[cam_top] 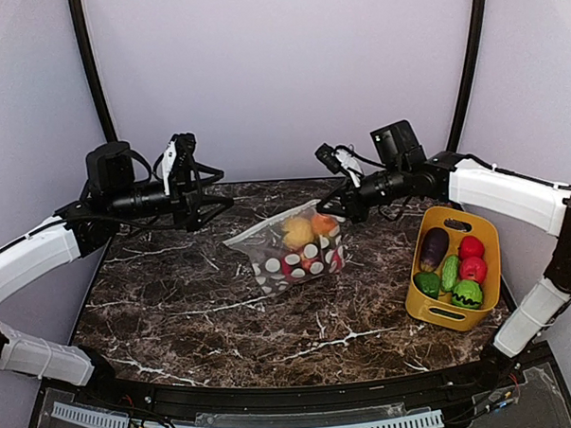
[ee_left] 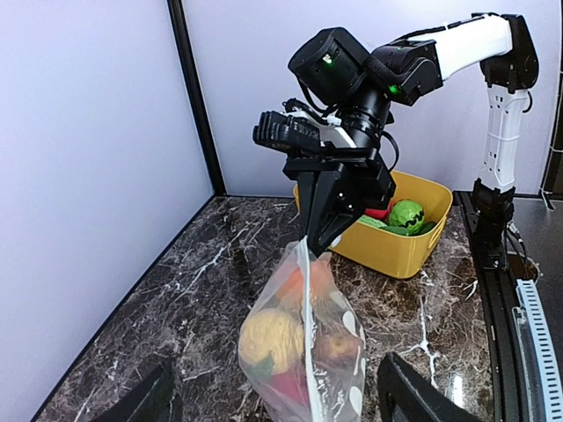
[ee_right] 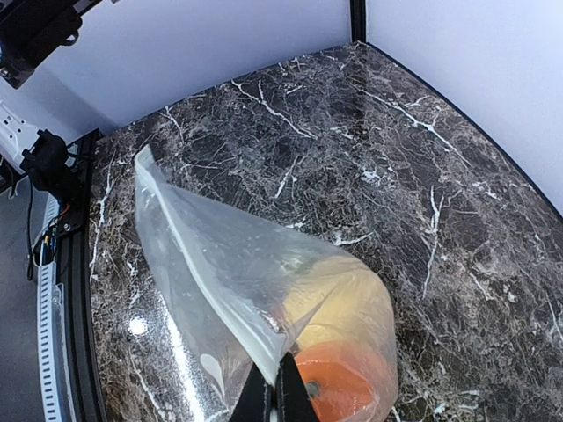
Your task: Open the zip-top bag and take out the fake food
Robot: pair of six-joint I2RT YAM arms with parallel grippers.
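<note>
At the left, the left gripper [cam_top: 214,206] is hovering above the marble table [cam_top: 175,295]. Its 2 fingers [ee_left: 145,400] are standing wide apart at the bottom corners of the left wrist view and are gripping nothing. From above, it is sitting near the bag's left corner without touching it.

In the middle, the zip-top bag [cam_top: 292,252] is hanging over the centre of the table, with its upper right corner raised and its left corner pointing toward the left arm. I cannot tell whether its lower edge is resting on the marble. The fake food [cam_top: 298,234] is sitting inside it: 1 yellow-orange fruit and 1 orange one near the top, with red pieces lower down behind the white dots. In the right wrist view the clear film is stretching up and away from the fingers, with the fruit bulging at the near end.

To the right of the bag, the right gripper [cam_top: 340,210] is pinching the bag's top edge with its jaws closed tight on the plastic, carrying the raised corner.

At the far right, a yellow basket [cam_top: 427,307] is standing on the table well apart from the bag. It is holding a purple eggplant [cam_top: 433,249], 2 red pieces [cam_top: 471,247] and green toy vegetables [cam_top: 467,294].
</note>
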